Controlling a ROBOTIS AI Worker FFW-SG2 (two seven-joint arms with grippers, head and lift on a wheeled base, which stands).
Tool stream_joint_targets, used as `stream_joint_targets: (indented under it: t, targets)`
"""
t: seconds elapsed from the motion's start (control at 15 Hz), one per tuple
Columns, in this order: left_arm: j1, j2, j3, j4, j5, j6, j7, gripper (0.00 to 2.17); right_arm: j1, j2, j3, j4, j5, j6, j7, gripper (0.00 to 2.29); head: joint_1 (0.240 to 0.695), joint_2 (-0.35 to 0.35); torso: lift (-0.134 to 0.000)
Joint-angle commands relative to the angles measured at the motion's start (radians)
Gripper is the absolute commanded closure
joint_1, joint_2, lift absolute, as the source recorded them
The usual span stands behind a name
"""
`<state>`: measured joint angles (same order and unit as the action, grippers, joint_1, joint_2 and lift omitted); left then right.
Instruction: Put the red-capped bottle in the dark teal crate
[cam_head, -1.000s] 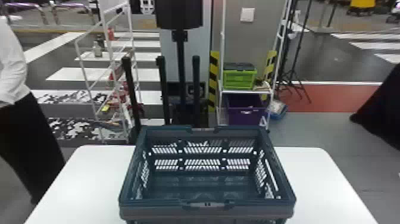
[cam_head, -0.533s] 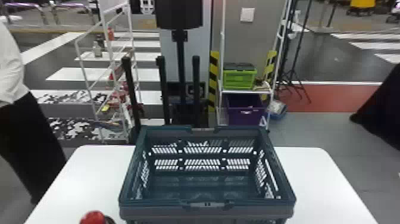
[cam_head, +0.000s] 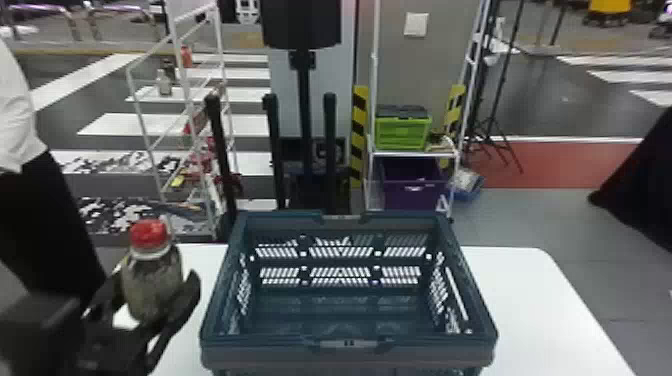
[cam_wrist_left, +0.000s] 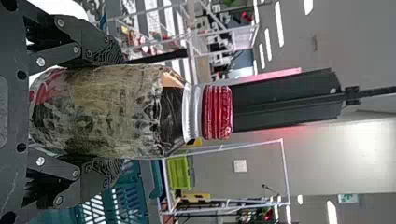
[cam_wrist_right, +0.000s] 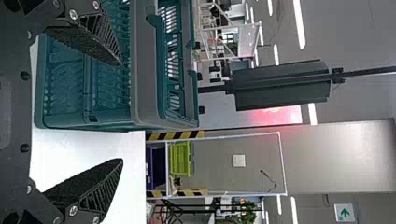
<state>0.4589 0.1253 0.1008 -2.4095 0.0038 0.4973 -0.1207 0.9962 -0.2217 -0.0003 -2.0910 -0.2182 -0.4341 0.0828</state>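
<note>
In the head view my left gripper (cam_head: 157, 300) is shut on the red-capped bottle (cam_head: 152, 280), upright above the table's left part, left of the dark teal crate (cam_head: 350, 352). The crate stands on the table with its inside showing bare. In the left wrist view the bottle (cam_wrist_left: 116, 112) lies between the two fingers of my left gripper (cam_wrist_left: 109, 111), both touching its sides. My right gripper (cam_wrist_right: 122, 112) stands open near the crate (cam_wrist_right: 93, 84) in the right wrist view, nothing held between its widely parted fingers.
The white table (cam_head: 525, 300) extends on both sides of the crate. Behind it stand a black post (cam_head: 305, 100), a wire rack (cam_head: 185, 90) and a shelf with a green box (cam_head: 402, 131). A purple bin (cam_head: 415, 187) sits below.
The bottle's red cap came into the head view at the bottom left, and now the left gripper and whole bottle have risen beside the crate. The crate has stayed still.
</note>
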Motion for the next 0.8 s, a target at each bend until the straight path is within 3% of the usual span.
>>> stream_joint_targets:
  t: [0.0,0.13,0.27,0.4,0.53,0.73]
  targets:
    - [-0.197,0.022,-0.009,-0.006,-0.005,0.297,-0.088,1.71,0.006,0.008,-0.004,-0.014,0.003,-0.008,0.0,0.15,0.499,0.0,0.0]
    - [-0.353,0.022,-0.026,0.052,-0.031,0.468,-0.224,1.71,0.006,0.015,-0.007,-0.015,0.003,-0.008,0.0,0.15,0.499,0.0,0.0]
    - [-0.534,0.054,-0.11,0.148,-0.1,0.674,-0.382,1.71,0.006,0.022,-0.007,-0.015,0.005,-0.008,0.0,0.15,0.499,0.0,0.0]
    - [-0.686,0.071,-0.22,0.308,-0.159,0.686,-0.533,1.71,0.006,0.027,-0.007,-0.011,0.007,-0.008,0.0,0.15,0.499,0.0,0.0]
    - [-0.803,0.1,-0.309,0.469,-0.166,0.683,-0.6,1.71,0.01,0.031,-0.007,-0.011,0.01,-0.008,0.0,0.15,0.499,0.0,0.0]
    - [-0.957,0.093,-0.446,0.704,-0.211,0.652,-0.732,1.71,0.022,0.031,-0.012,-0.014,0.011,-0.027,0.0,0.15,0.499,0.0,0.0]
